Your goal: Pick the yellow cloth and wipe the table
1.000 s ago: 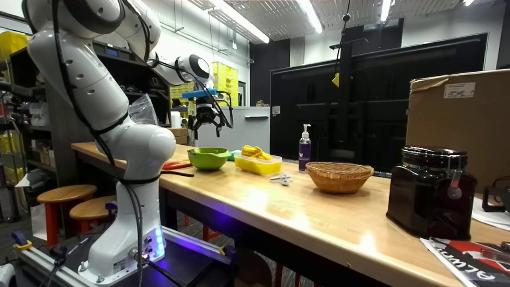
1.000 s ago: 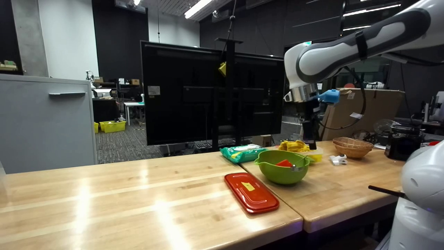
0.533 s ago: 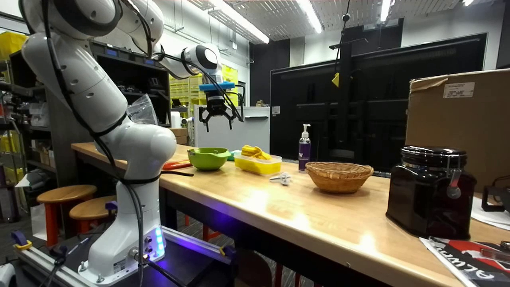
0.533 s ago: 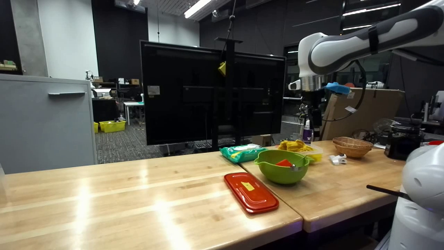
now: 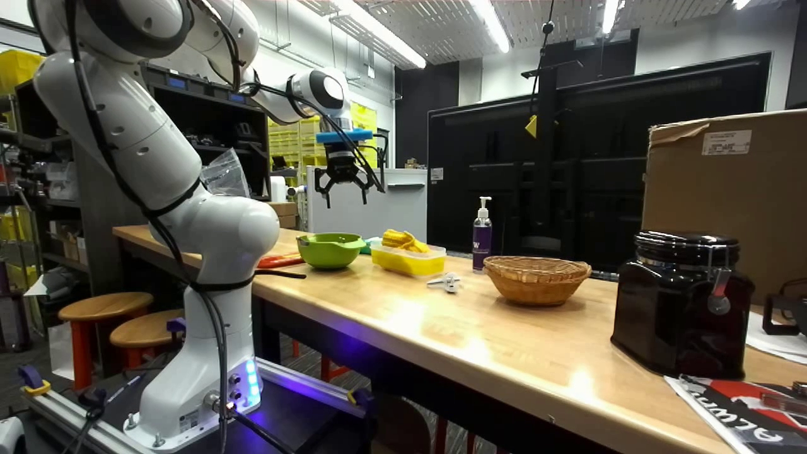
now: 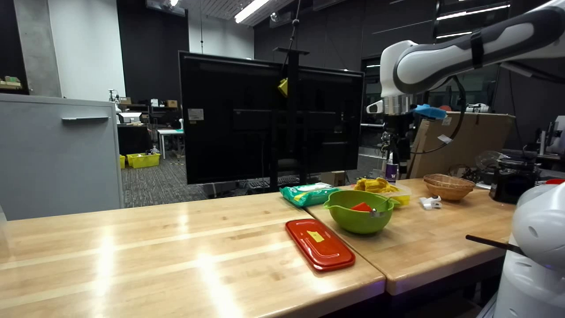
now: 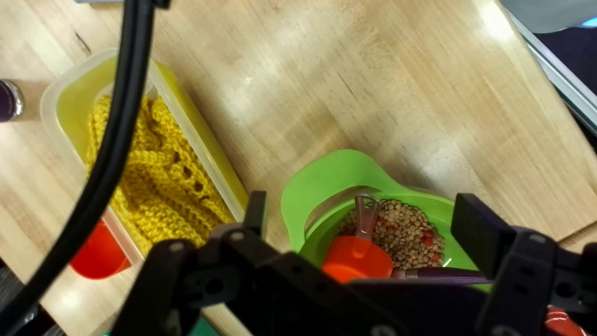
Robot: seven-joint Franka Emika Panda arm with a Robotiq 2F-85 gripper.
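The yellow cloth point(image 7: 163, 186) is a crocheted piece bunched inside a yellow-walled plastic container point(image 7: 198, 133). In both exterior views the cloth point(image 5: 403, 240) point(image 6: 374, 185) rises above the container's rim. The table point(image 7: 303, 93) is light wood; it shows in both exterior views point(image 5: 378, 309) point(image 6: 176, 256). My gripper point(image 7: 366, 219) is open and empty, pointing down. In the exterior views the gripper point(image 5: 346, 200) point(image 6: 399, 159) hangs well above the table. In the wrist view its jaws stand over the green bowl, with the cloth off to the left, partly behind a black cable.
The green bowl point(image 7: 336, 175) holds lentils, a red scoop point(image 7: 357, 259) and a purple handle. A purple bottle point(image 5: 481, 243), wicker basket point(image 5: 536, 287), white tool point(image 5: 449, 282) and black jar point(image 5: 684, 315) stand along the table. A red lid point(image 6: 326, 254) and green wipes pack point(image 6: 309, 198) lie near the bowl.
Between one second and half a second ago my gripper rose slightly and moved toward the container side, staying open. Since then it has hardly moved. The cloth has not moved.
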